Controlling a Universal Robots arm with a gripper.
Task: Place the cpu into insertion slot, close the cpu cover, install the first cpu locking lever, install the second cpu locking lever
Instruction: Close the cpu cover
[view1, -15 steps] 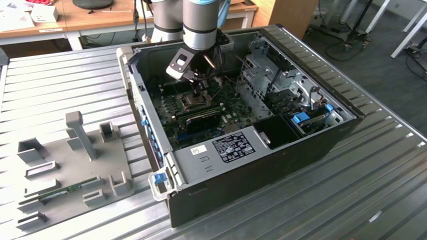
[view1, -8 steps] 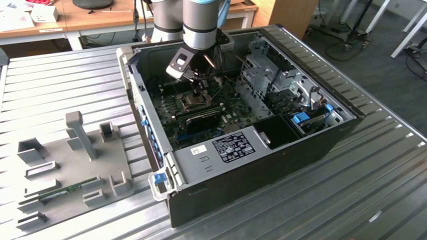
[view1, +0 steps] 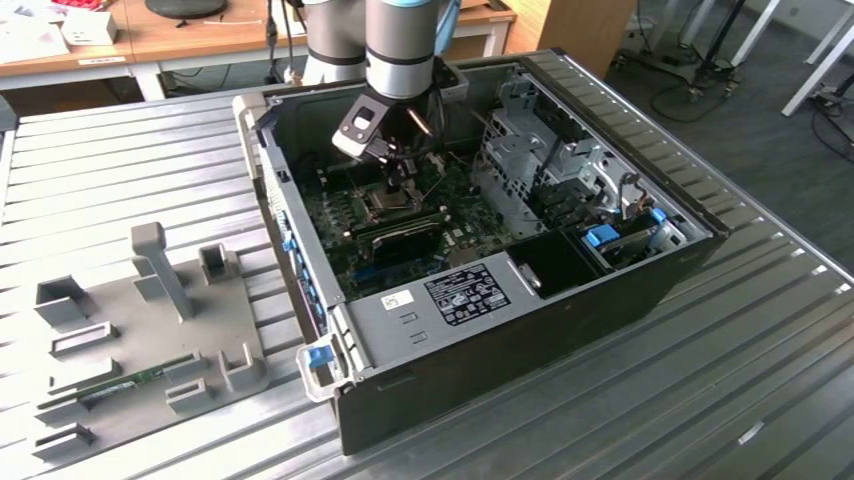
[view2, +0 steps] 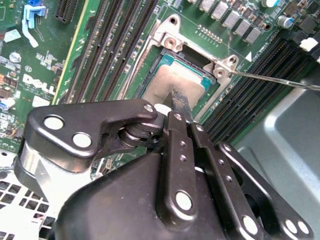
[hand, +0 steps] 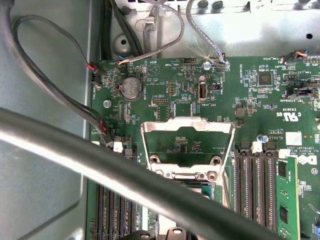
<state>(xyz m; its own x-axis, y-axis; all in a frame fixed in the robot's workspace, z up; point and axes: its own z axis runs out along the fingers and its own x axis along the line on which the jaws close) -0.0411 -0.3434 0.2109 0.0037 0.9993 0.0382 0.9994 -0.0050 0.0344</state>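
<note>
Gripper closed to a single tip, I rest it on the cpu, which lies in the insertion slot directly beneath, apparently to seat it flat. Beyond the tip, the cpu cover is swung open, leaving the socket reachable.

i'm looking at a ribbed grey metal table that carries everything here. an open black computer case lies on it toward the exterior view's right, its open side facing up. just beside the case, on the exterior view's left, rests a flat grey plate with upright blocks.
</note>
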